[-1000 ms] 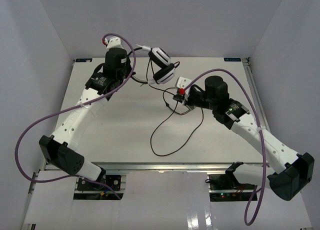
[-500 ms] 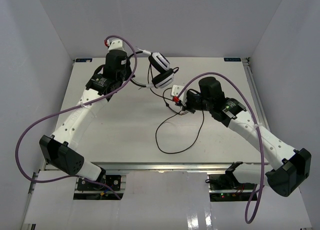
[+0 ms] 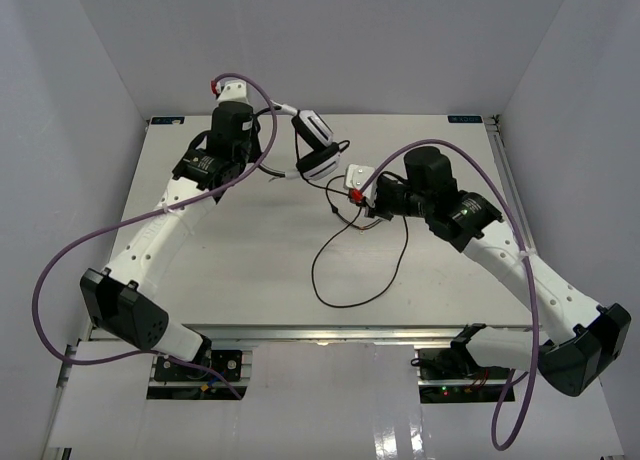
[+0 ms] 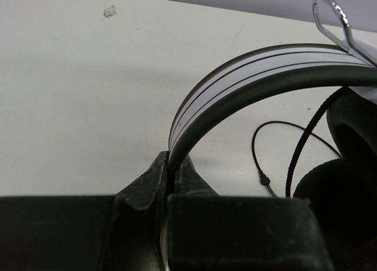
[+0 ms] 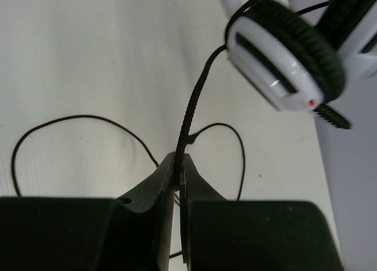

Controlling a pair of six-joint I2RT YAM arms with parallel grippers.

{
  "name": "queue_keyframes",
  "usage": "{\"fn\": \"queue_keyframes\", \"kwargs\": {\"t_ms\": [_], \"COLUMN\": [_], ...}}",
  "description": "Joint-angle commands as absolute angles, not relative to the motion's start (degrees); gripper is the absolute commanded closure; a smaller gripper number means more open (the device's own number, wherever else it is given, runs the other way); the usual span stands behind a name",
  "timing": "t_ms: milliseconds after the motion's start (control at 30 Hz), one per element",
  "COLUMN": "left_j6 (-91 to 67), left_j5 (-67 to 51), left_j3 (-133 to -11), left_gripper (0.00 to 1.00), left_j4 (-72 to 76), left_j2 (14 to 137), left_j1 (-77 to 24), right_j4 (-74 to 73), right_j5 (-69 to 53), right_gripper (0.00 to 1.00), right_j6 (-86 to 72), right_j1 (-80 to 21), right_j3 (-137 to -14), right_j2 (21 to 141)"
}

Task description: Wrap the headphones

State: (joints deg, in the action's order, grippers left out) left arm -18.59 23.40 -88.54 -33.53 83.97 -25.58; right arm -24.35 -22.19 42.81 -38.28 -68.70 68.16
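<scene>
The white-and-black headphones (image 3: 315,145) hang above the far middle of the table. My left gripper (image 4: 172,165) is shut on the thin curved headband (image 4: 247,76). The black ear cups (image 4: 347,182) show at the right of the left wrist view. My right gripper (image 5: 178,162) is shut on the dark cord (image 5: 191,109) just below a white ear cup (image 5: 283,53). In the top view the right gripper (image 3: 352,188) is right of and below the ear cups. The rest of the cord (image 3: 350,270) lies in a loose loop on the table.
The white table (image 3: 240,270) has metal rails along its near edge (image 3: 330,332) and right edge (image 3: 515,200). Purple robot cables (image 3: 60,270) arc beside both arms. White walls (image 3: 90,90) close in the left, back and right.
The left gripper has turned the headphones a little to the left. The right gripper has stayed nearly in place with the cord. The cord loop on the table has shrunk slightly.
</scene>
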Motion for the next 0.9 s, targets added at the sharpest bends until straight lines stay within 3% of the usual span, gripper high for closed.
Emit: {"fn": "queue_keyframes", "kwargs": {"t_ms": [0,233,567,867], "left_j6": [-16.93,-14.67,-6.67,-0.59], "left_j5": [23.02,14.7,6.63,16.57], "left_j3": [-87.9,-88.83,-85.5,-82.78], "left_gripper": [1.0,1.0,1.0,1.0], "left_j4": [-29.53,-34.0,-39.08,-40.36], "left_j2": [84.48,89.73,91.97,88.07], "left_j1": [-25.14,-25.9,-27.69,-28.6], "right_j4": [-23.92,-21.1,-11.04,-11.12], "right_j5": [-16.42,-7.1,11.18,10.34], "right_gripper": [0.92,0.92,0.92,0.92], "right_j6": [46.58,52.46,65.45,66.51], "right_j1": [-38.75,-43.84,-48.96,-48.87], "right_j3": [-74.12,-77.32,-68.86,-65.47], "right_j2": [67.54,73.94,75.78,74.98]}}
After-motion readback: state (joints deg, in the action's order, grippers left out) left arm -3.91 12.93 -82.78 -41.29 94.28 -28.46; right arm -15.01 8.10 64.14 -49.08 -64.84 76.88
